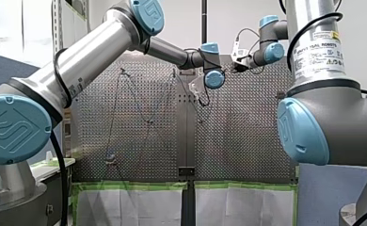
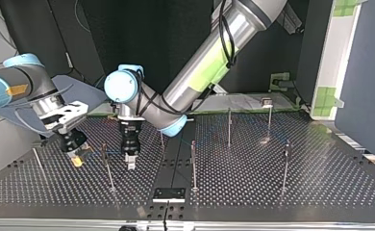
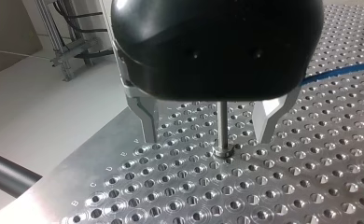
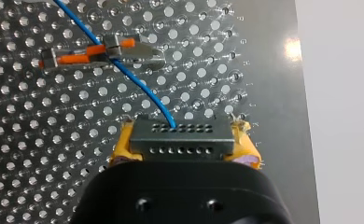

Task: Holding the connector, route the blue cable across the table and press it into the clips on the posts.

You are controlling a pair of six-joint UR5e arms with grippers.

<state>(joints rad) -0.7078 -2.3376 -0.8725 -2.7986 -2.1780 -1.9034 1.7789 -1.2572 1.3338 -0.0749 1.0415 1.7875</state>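
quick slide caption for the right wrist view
My right gripper clamps the grey connector between yellow pads, its blue cable crossing an orange-and-metal clip ahead, over the perforated table.

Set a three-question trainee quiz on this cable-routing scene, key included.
1. True or false: my left hand is shut on the post.
2. What does my right hand hold between its yellow pads? A the connector; B the post; C nothing.
3. Fill in: the clip that the blue cable crosses has ____ parts.
Key: 1 false, it is open with a finger on either side; 2 A; 3 orange.
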